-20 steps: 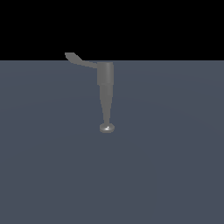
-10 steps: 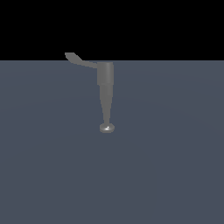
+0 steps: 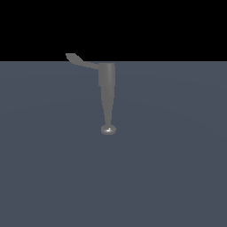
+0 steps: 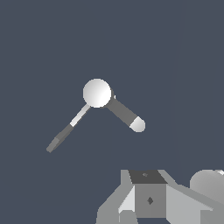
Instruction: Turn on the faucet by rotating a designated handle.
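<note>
The faucet point(image 3: 107, 88) is a dull-grey fixture on the dark floor, its cylindrical body tapering to a thin stem with a shiny disc point(image 3: 108, 129) at the end. Its handle point(image 3: 80, 60), a thin bent lever with a flared tip, sticks out toward the exterior view's left. From the wrist view, the faucet point(image 4: 97, 92) shows as a pale round top, with the handle point(image 4: 65, 131) and the stem point(image 4: 124, 114) spreading away from it. Grey parts of my gripper point(image 4: 148, 199) show at the picture's edge, well apart from the faucet. Its fingers are not clearly shown. The exterior view does not include the gripper.
A flat blue-grey floor point(image 3: 177, 168) surrounds the faucet, ending at a black background behind it. No other objects show.
</note>
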Robot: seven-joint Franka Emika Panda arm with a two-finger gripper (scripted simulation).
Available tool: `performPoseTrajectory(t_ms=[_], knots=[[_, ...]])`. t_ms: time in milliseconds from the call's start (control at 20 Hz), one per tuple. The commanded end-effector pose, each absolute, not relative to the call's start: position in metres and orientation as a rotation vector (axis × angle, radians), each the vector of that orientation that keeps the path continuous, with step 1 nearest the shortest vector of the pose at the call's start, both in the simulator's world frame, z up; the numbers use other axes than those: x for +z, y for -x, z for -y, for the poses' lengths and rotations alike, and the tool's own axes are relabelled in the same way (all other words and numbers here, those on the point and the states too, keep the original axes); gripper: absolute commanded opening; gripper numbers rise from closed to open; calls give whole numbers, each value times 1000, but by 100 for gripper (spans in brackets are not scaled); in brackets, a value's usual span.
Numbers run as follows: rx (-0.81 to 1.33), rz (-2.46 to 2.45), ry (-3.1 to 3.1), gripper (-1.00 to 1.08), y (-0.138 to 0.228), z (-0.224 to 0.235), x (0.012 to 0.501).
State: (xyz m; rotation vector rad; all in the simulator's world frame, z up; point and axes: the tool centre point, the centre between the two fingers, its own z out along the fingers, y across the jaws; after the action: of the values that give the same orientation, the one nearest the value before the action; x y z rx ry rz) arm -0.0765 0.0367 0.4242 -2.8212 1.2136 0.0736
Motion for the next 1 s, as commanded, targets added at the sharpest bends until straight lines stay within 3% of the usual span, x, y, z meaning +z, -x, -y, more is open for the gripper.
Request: performPoseTrajectory(t_ms=[0, 950], knots=[[79, -1297, 2786, -100, 64, -44, 416], [54, -1895, 2477, -100, -16, -102, 338]])
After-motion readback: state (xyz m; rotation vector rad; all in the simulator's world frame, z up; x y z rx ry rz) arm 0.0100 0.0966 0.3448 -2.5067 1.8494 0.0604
